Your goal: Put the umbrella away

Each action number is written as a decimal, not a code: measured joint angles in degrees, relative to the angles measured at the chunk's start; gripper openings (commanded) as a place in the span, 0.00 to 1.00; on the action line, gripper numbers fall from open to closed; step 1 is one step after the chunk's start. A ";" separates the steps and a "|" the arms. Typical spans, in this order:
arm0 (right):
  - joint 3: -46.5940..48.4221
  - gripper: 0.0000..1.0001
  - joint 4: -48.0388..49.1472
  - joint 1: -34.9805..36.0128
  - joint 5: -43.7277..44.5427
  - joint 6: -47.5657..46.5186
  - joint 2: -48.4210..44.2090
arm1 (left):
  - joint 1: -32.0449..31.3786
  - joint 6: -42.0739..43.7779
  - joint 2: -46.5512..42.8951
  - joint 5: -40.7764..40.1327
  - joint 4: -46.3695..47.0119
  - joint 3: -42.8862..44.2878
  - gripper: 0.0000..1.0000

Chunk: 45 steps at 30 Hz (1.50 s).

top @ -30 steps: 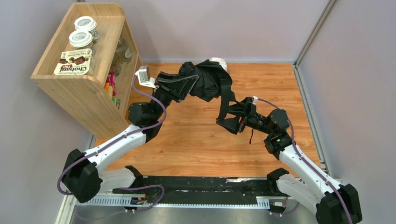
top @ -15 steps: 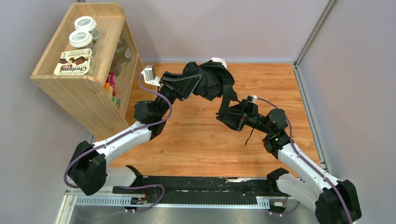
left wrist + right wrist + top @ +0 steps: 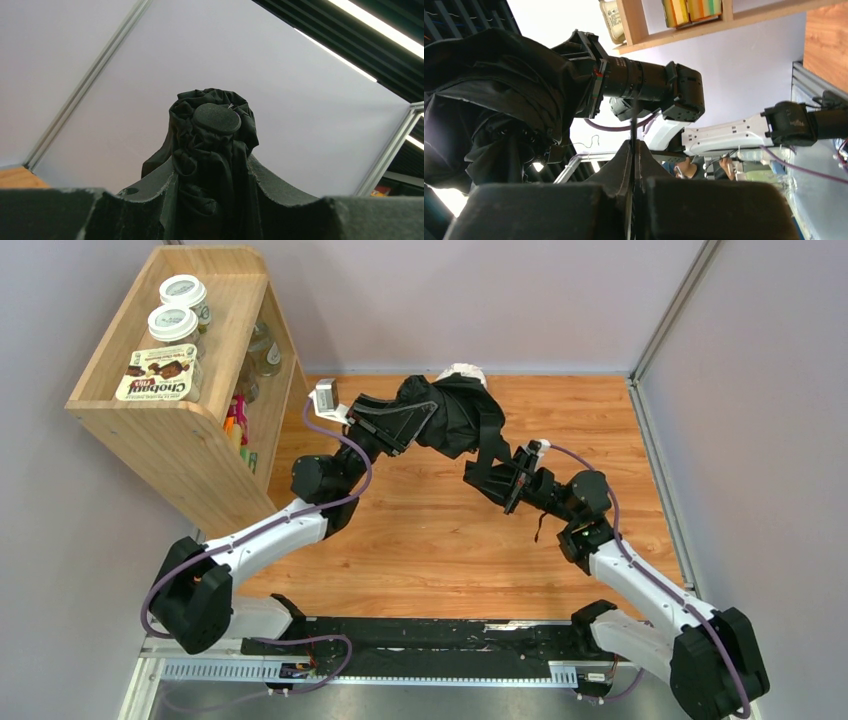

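Right now your left hand (image 3: 408,423) grips the bundled black umbrella (image 3: 455,415), its fingers partway closed around the fabric, over the far middle of the bench (image 3: 420,540). Your right hand (image 3: 492,472), just beside it, is pinched tight on a thin black strip hanging from the umbrella.

Pack (image 3: 158,373) on top of the wooden shelf (image 3: 150,430): "Chobani", with "Flip" by it, at the pack's left end in the top view;
Jar lids (image 3: 173,322) behind the pack: green print, too small to read
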 measured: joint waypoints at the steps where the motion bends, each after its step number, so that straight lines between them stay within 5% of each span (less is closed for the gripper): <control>1: 0.00 0.00 0.74 0.00 0.33 -0.09 0.31 | -0.17 -0.52 0.39 -0.31 0.22 0.00 0.00; 16: 0.79 0.00 28.22 4.87 2.51 0.17 14.10 | -4.83 -9.92 3.63 -3.50 -0.09 0.02 0.00; 24: 5.29 0.00 27.96 6.78 0.59 0.17 14.43 | -8.31 -12.22 6.86 -2.49 -0.07 3.80 0.00; 32: 7.17 0.00 10.36 -1.62 2.54 -12.48 8.15 | -13.75 -14.16 6.49 -4.68 0.13 2.78 0.00; 39: 7.02 0.00 12.17 -7.23 4.17 -19.06 6.91 | -16.70 -20.87 6.93 -8.76 -0.35 -4.42 0.00; 45: 5.88 0.00 5.68 -8.02 3.45 -31.61 2.62 | -16.81 -21.42 -1.25 -14.51 -14.78 -11.06 0.00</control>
